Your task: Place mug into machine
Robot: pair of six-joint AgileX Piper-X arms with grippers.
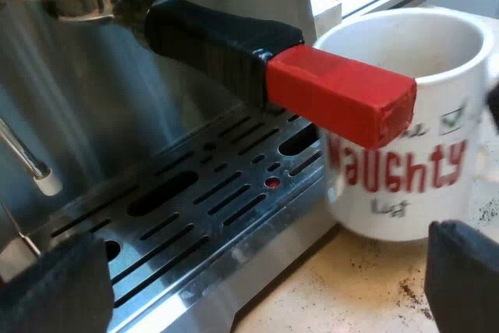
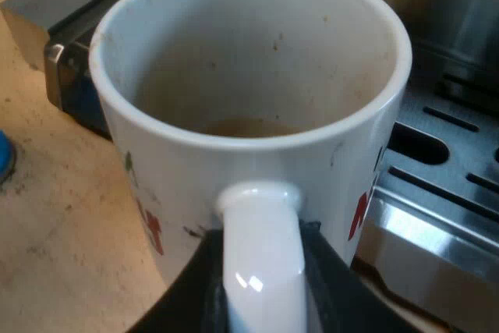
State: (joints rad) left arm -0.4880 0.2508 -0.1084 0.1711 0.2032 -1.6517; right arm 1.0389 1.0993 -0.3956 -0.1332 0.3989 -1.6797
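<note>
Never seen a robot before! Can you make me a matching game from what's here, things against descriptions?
1 mug
2 holder handle
3 drip tray
4 right tool

A clamped on a white handle
B slotted metal
C white, red lettering, beside the tray
D red-tipped, above the tray

Pairs: 1-C, 2-D, 3-B, 4-A

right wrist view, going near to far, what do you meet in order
right tool shut on the mug handle → mug → espresso machine beyond it
</note>
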